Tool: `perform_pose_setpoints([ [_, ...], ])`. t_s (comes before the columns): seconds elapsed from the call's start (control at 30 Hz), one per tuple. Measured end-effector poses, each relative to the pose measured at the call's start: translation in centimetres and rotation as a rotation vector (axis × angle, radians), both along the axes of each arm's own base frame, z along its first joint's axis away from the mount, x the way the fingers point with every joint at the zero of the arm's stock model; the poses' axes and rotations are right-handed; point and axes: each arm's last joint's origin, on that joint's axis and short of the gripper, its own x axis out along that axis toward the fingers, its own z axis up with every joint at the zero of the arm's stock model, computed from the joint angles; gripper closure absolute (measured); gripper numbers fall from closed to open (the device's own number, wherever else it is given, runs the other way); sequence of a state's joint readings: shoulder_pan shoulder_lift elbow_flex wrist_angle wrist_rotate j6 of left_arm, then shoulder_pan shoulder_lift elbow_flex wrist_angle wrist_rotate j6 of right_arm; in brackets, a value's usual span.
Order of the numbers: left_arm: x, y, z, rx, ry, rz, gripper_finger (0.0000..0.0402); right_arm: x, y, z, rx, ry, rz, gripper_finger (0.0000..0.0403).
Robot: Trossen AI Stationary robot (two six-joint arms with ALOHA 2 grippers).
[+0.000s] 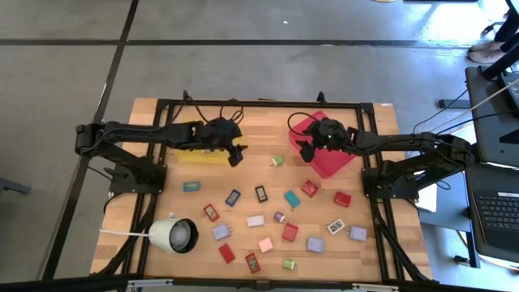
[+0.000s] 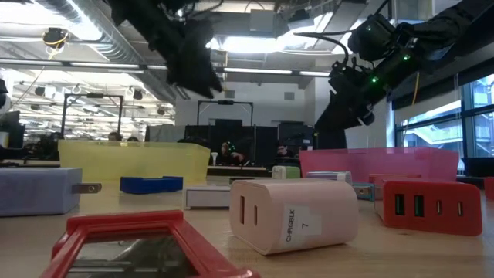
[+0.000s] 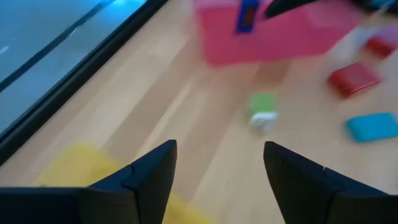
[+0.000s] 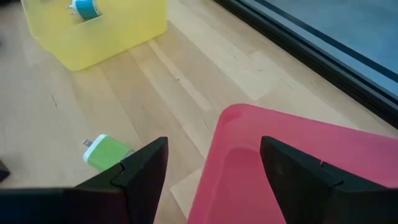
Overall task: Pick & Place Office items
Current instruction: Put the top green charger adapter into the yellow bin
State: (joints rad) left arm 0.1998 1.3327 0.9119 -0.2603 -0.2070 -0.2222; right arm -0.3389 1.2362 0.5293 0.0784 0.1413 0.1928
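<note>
On pale pink charger (image 2: 293,214): "CHRG/BLK 7".

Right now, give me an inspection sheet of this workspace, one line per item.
Surface: wooden table, black frame.
Job's things: small blocks scattered over the near half; green block between the trays; one blue-and-white block in the yellow tray.
Clutter: white lamp at the near left.
Grippers: left gripper open, empty, by the yellow tray; right gripper open, empty, over the red tray.
Cables: white lamp cable.
Surroundings: laptop on the right; people in the background.
</note>
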Motion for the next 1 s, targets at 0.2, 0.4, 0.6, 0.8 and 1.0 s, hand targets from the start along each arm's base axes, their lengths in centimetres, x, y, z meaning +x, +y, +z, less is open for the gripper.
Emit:
perform_pose_setpoints([
  [0.2,1.7,-2.0,0.2,0.017,-0.099,-0.076,0.0141,0.0,0.0,0.0,0.006,0.000,-0.004,0.0144],
  [0.4,5.0,-2.9,-2.5,0.085,-0.135,-0.135,0.0135,0.0,0.0,0.0,0.020,-0.010,-0.020,0.0144],
  [0.6,8.1,-2.8,-6.2,0.169,-0.177,-0.161,0.0136,0.0,0.0,0.0,0.008,-0.005,-0.044,0.0144],
  [0.8,9.6,-2.7,-9.8,0.210,-0.155,-0.189,0.0136,-0.1,-0.1,0.0,0.006,-0.004,-0.047,0.0144],
  [1.0,10.6,-2.6,-12.8,0.230,-0.163,-0.198,0.0136,-0.1,-0.1,0.0,0.005,-0.004,-0.047,0.0144],
])
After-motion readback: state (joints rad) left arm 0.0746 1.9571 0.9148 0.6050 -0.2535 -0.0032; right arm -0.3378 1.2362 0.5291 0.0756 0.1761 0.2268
